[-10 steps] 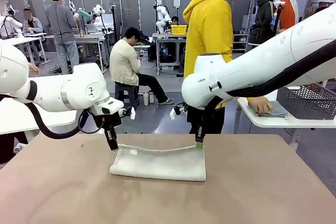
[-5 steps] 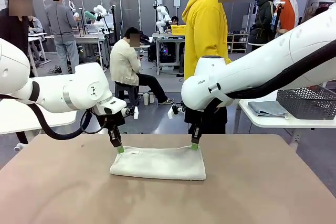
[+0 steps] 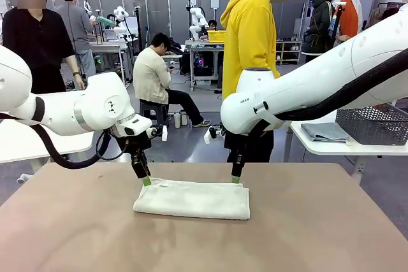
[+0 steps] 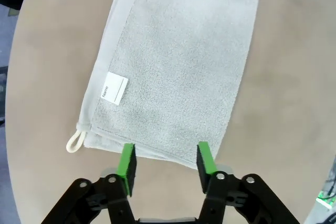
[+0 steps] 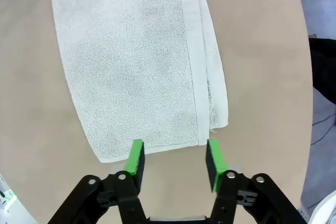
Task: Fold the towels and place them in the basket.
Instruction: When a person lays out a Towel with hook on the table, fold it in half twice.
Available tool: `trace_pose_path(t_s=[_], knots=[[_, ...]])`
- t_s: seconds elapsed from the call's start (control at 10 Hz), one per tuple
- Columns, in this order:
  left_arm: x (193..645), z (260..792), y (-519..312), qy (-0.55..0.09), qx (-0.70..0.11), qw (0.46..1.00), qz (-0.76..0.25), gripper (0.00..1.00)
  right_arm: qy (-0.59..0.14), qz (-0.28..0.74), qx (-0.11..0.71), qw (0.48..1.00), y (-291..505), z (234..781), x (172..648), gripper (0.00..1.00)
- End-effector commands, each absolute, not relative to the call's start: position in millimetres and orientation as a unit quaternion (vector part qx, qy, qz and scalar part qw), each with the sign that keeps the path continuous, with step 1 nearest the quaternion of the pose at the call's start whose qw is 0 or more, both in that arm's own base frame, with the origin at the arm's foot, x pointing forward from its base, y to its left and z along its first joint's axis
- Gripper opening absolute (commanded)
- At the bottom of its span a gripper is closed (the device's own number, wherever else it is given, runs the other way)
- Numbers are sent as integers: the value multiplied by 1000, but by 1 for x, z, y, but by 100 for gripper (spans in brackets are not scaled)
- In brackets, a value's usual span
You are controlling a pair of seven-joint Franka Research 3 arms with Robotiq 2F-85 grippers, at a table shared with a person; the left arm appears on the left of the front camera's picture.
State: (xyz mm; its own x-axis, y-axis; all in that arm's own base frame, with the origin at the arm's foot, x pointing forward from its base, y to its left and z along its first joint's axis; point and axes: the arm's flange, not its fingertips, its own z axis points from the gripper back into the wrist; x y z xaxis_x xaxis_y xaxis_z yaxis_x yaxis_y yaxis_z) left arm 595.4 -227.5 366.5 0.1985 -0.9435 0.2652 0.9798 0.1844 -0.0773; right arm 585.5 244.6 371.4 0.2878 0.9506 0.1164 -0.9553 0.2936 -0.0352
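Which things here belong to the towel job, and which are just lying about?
Job:
- white towel, folded on the table
- basket on the side table
- folded grey cloth beside it, likely another towel
- left tool and right tool, both open at the towel's far edge

Lying about:
- yellow crate, far back
- stool under the seated person

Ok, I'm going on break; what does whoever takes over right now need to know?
Both open and empty: left gripper at the far left corner of the pale towel, right gripper at its far right corner. The towel lies folded on the table. The basket stands on the side table to the right, a folded cloth beside it. To do: any further fold, then towel into basket.
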Motion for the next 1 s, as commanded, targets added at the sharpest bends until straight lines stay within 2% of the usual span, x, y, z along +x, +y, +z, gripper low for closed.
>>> trace_pose_path(t_s=[0.0,0.1,0.2,0.3,0.6,0.7,0.8,0.9], knots=[[582,367,-221,-102,-127,758,-632,78,-68,590,15,804,244,370,578,100],[579,370,-222,-108,-130,757,-630,100,-70,586,17,807,243,373,574,84],[575,372,-222,-106,-152,749,-636,100,-59,590,28,805,243,375,570,84],[591,370,-228,-84,-119,766,-626,100,-60,594,20,802,246,372,585,84],[587,370,-229,-87,-126,764,-627,100,-60,594,20,802,246,372,585,84],[577,377,-226,-88,-112,800,-582,100,-59,595,21,801,247,373,583,81],[560,384,-225,-93,-119,833,-533,100,-43,540,4,841,244,377,570,99],[539,390,-221,-92,-114,854,-499,100,-39,501,-1,864,243,382,555,100]])
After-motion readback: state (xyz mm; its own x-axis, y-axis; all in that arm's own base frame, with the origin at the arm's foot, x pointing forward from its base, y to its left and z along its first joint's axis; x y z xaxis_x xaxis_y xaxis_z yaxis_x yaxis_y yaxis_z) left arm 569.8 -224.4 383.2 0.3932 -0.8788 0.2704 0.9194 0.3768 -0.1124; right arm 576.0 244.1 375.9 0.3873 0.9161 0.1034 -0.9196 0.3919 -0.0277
